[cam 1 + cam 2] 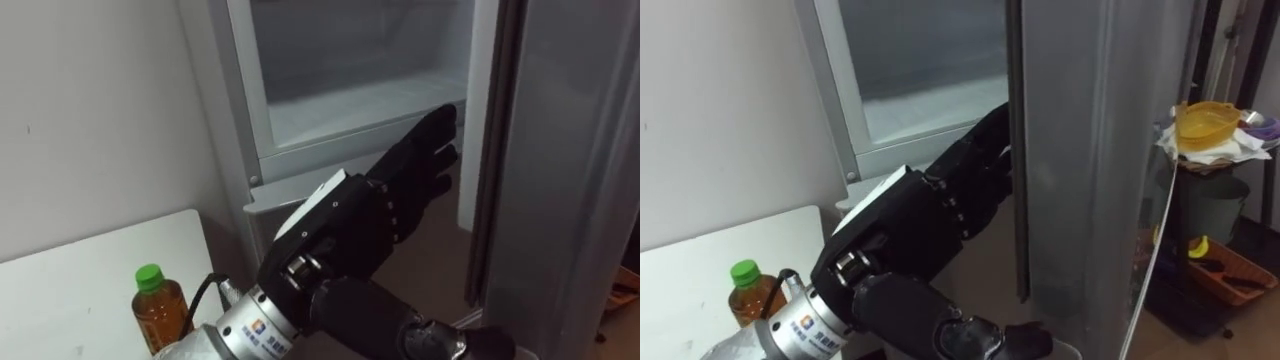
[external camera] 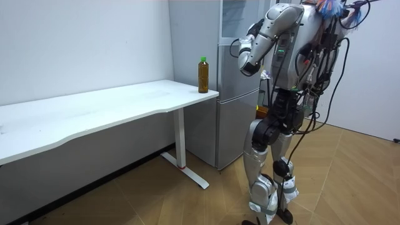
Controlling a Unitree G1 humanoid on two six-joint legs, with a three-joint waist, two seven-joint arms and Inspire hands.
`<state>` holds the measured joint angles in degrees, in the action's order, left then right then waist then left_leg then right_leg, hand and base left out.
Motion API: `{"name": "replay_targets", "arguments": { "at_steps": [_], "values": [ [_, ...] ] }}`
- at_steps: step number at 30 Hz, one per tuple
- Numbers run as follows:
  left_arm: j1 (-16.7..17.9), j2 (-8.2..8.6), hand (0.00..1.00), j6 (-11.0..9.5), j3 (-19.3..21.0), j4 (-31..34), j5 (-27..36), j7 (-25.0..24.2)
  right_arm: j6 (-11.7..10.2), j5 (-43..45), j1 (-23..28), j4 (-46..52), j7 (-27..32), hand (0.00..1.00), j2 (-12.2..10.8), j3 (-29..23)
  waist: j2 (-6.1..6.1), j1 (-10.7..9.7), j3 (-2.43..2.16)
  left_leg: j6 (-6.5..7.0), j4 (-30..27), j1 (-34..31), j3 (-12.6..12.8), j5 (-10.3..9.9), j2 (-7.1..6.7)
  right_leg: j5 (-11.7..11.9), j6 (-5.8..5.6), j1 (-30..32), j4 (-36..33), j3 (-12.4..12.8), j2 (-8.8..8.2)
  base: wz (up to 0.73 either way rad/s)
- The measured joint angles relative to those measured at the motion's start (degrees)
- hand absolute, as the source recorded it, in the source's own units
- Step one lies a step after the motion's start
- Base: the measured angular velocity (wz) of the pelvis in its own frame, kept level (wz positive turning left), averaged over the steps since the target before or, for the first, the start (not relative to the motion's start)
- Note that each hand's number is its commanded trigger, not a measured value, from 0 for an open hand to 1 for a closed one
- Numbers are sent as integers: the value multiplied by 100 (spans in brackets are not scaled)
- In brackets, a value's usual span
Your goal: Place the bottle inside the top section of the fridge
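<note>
A bottle (image 1: 158, 310) of brown drink with a green cap stands upright on the near corner of the white table (image 1: 80, 270), close beside the fridge; the room view shows the bottle (image 2: 203, 75) on that corner too. My left hand (image 1: 400, 190) is raised above and to the right of it, fingers straight, open and holding nothing. Its fingertips reach the sill of the open upper fridge compartment (image 1: 350, 70), whose white shelf is bare. The dark thumb of my left hand (image 1: 450, 342) shows at the bottom edge by the door. I stand upright facing the fridge (image 2: 237, 94).
The open grey fridge door (image 1: 570, 180) stands on edge at my right, close to the left hand. Beyond the door (image 1: 1090, 150) is a rack with a yellow bowl (image 1: 1205, 125) and an orange tray (image 1: 1230, 275). A white wall (image 1: 100, 110) backs the table.
</note>
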<state>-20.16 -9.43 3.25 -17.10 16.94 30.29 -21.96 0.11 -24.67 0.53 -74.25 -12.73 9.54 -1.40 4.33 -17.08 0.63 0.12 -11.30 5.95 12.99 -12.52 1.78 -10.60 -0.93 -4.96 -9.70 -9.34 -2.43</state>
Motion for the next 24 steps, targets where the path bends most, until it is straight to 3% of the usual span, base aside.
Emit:
{"name": "replay_targets", "arguments": {
  "at_steps": [7,24],
  "values": [
    [-31,-15,0,52,-8,0,0,-1,1,0,-21,-2,3,0,2,-5,19,-51,10,-3,4,22,128,-2,45,12,23,24,37,132,47,-10],
    [-32,-3,0,164,-130,0,4,-20,73,0,-54,4,-8,0,41,-44,59,-149,-14,-3,-3,-33,293,-1,60,29,42,129,85,290,67,-5]
  ]
}}
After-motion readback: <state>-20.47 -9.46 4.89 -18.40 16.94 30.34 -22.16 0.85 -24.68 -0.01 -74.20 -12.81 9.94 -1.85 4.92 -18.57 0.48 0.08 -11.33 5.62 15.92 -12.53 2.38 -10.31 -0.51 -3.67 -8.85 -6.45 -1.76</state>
